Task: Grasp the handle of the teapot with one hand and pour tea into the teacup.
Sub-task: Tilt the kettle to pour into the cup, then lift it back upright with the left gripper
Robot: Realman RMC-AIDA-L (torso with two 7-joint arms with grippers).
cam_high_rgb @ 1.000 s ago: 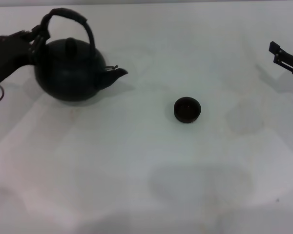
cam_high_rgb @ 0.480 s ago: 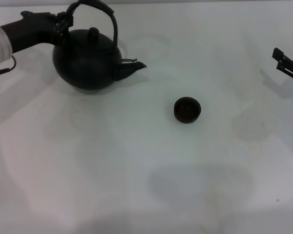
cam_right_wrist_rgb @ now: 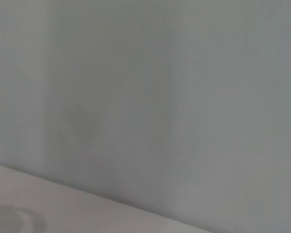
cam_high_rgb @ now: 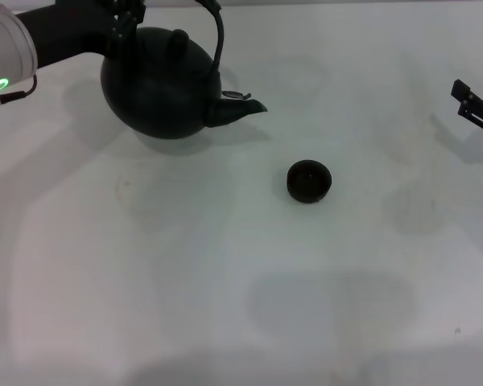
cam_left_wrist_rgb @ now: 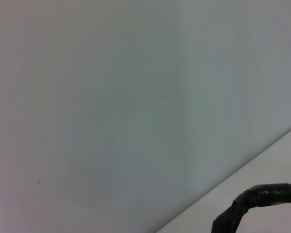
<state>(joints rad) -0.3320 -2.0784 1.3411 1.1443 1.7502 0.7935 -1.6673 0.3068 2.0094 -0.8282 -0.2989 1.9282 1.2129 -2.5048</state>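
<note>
left gripper pinches the handle, holding the teapot up | spout faces the teacup, well apart, to pour | right gripper parked at the edge, fingers unclear

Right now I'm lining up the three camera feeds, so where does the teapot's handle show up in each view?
Head view: the handle arches over the teapot at upper left, its top cut off by the picture's edge, with the left tool at it.
Left wrist view: a dark curved piece of it sits at the lower right corner.
Right wrist view: not in it.
Shared landmark: the white table.
</note>
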